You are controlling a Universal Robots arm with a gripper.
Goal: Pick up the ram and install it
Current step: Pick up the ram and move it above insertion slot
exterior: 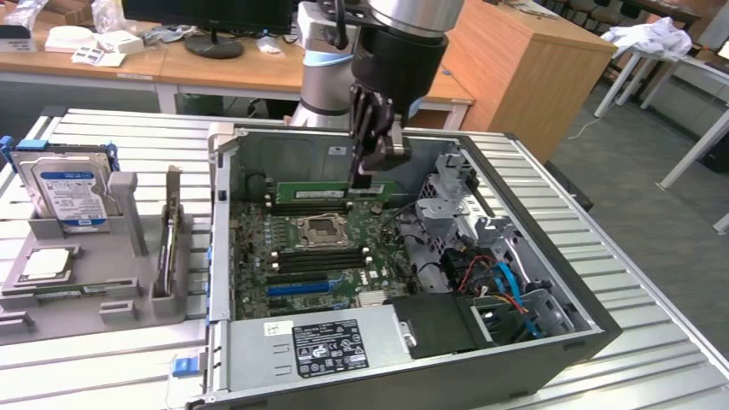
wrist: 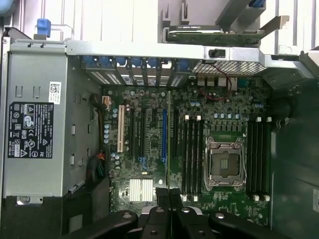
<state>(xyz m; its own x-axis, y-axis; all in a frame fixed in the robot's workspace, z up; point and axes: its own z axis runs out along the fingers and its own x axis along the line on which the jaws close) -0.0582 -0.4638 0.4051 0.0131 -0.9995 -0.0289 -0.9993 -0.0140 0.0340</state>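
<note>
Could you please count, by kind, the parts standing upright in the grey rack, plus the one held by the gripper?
Hard drive: 1
Card: 1
Ram: 2
Total: 4

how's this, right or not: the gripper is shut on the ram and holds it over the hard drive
Not right. The gripper is shut on the ram, but holds it over the motherboard inside the open case, not over the hard drive, which stands outside; the exterior view shows it.
</note>
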